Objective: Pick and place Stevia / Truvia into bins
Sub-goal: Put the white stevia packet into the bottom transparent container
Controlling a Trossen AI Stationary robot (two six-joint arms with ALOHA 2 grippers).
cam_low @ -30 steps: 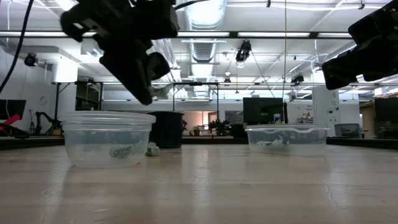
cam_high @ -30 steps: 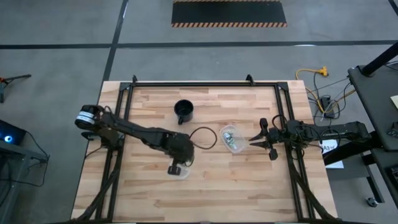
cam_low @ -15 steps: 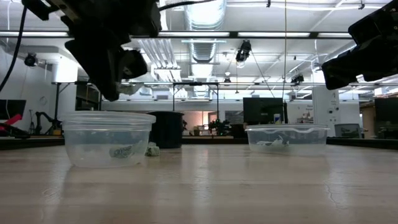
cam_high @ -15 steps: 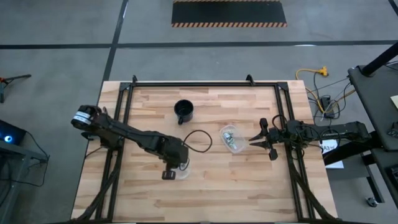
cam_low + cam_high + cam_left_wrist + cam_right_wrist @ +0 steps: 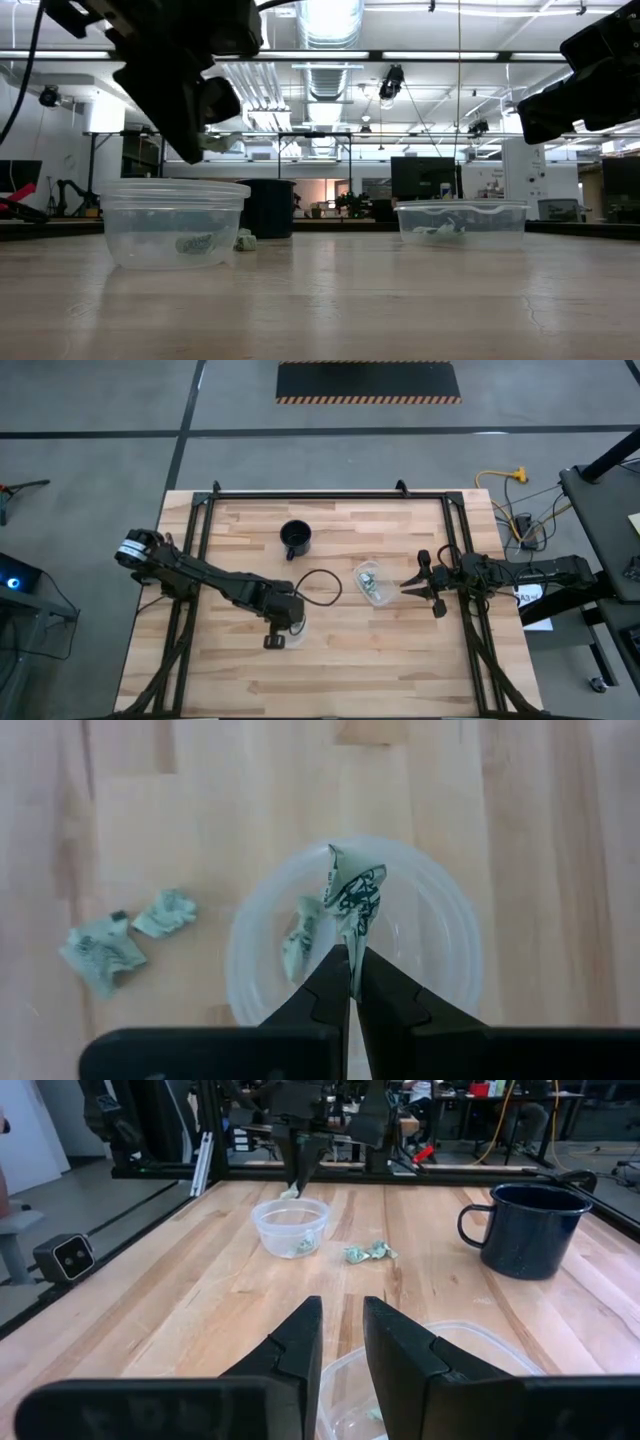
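My left gripper (image 5: 350, 952) is shut on a crumpled pale green and white sachet (image 5: 352, 892), above the round clear tub (image 5: 440, 935), which stands near the table's middle (image 5: 297, 628). One sachet (image 5: 298, 935) lies on the tub's floor. Two more sachets (image 5: 165, 912) (image 5: 100, 952) lie on the wood beside the tub. In the low view the held sachet (image 5: 216, 143) hangs clear above the tub's rim (image 5: 175, 187). My right gripper (image 5: 342, 1342) is open and empty, just right of the oblong clear tub (image 5: 372, 582), which holds several sachets. My left gripper pinches one end of the crumpled sachet (image 5: 351, 932) between its two fingertips. The fingers come from above, slanting down. The sachet sticks out past the fingertips, lifted clear above the round tub's opening.
A black mug (image 5: 295, 538) stands toward the far edge, behind the tubs. A dark cable loop (image 5: 322, 585) hangs from my left arm between the two tubs. Bare wood lies along the table's near side (image 5: 380, 670).
My left gripper has gone a little toward the table's left edge with the sachet, staying shut on it and clear above the round tub. My right arm has kept still.
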